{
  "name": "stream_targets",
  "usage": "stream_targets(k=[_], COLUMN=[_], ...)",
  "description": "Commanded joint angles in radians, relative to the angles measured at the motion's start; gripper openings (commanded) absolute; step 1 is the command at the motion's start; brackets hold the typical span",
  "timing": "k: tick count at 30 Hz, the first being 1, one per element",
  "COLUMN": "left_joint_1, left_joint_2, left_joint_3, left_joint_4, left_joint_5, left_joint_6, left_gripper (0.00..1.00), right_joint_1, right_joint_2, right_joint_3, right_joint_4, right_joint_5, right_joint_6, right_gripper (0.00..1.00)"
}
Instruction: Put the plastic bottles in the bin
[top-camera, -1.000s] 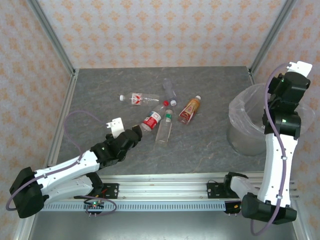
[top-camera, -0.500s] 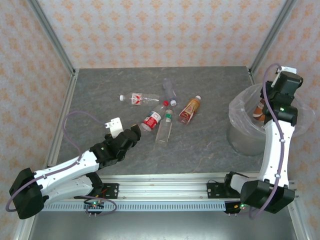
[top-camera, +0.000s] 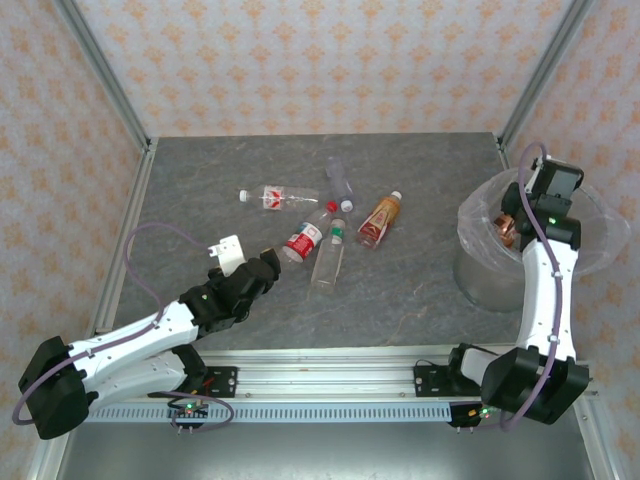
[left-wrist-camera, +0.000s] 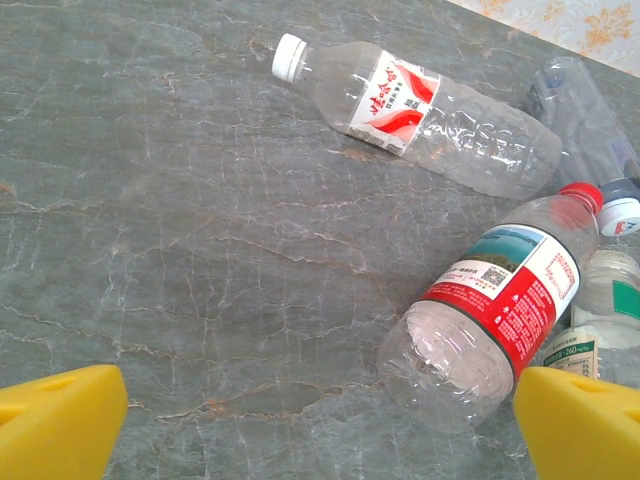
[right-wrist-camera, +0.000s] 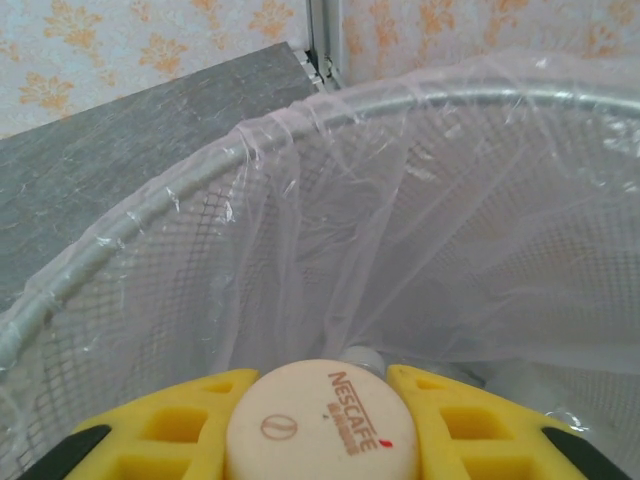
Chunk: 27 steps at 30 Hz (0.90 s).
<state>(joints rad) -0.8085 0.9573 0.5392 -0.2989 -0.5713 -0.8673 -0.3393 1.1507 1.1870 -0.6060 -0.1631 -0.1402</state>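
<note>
Grey stone counter (top-camera: 200, 180). Clamped in the right claw (right-wrist-camera: 320, 415) over the bin's (top-camera: 482, 272) mouth: a Nescafe bottle (top-camera: 507, 226). Far left of the bin, gaping left claw (top-camera: 270, 262), red-label bottle (left-wrist-camera: 490, 310) just ahead, base-first, slanting right.

Lab booth: aluminium frame (top-camera: 102, 70), wallpaper panels (top-camera: 320, 60)

Brown bottle (top-camera: 507, 226) — lower, inside bin (top-camera: 478, 278)

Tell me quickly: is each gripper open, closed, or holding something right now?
Left gripper: open, holding nothing.
Right gripper: closed on a Nescafe bottle, over the bin.
</note>
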Motion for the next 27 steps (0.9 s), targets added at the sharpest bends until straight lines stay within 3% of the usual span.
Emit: stream_targets(k=[1,5,7,12,17,27], left_joint_1=[0.01,0.011,0.013,0.015,0.015,0.015], left_joint_2=[-0.002,0.001,0.003,0.015,0.02,0.014], left_joint_3=[-0.012,-0.01,-0.006,-0.004,-0.008,-0.019], left_joint_4=[-0.007,-0.006,-0.006,-0.002,-0.005,-0.008], left_joint_5=[-0.051,-0.049,-0.048,-0.036,-0.027,-0.027], left_joint_6=[-0.031,-0.031,-0.029,-0.031,-0.043,-0.049], left_gripper=[1.0,1.0,1.0,1.0,1.0,1.0], right_joint_1=[-0.003,-0.003,-0.003,-0.003,-0.003,0.0], right_joint_2=[0.011,0.023,0.02,0.01,0.005,-0.041], right_joint_3=[-0.028,-0.024,-0.014,0.006,0.021,0.016], right_joint_4=[-0.024,-0.038,-0.041,-0.039,-0.04,-0.024], right_joint_5=[-0.014,0.052,0.065,0.085,0.22,0.234], right_joint_6=[0.054,0.084,0.094,0.125,0.183,0.217], right_gripper=[0.19,0.66,0.76,0.85,0.95,0.99])
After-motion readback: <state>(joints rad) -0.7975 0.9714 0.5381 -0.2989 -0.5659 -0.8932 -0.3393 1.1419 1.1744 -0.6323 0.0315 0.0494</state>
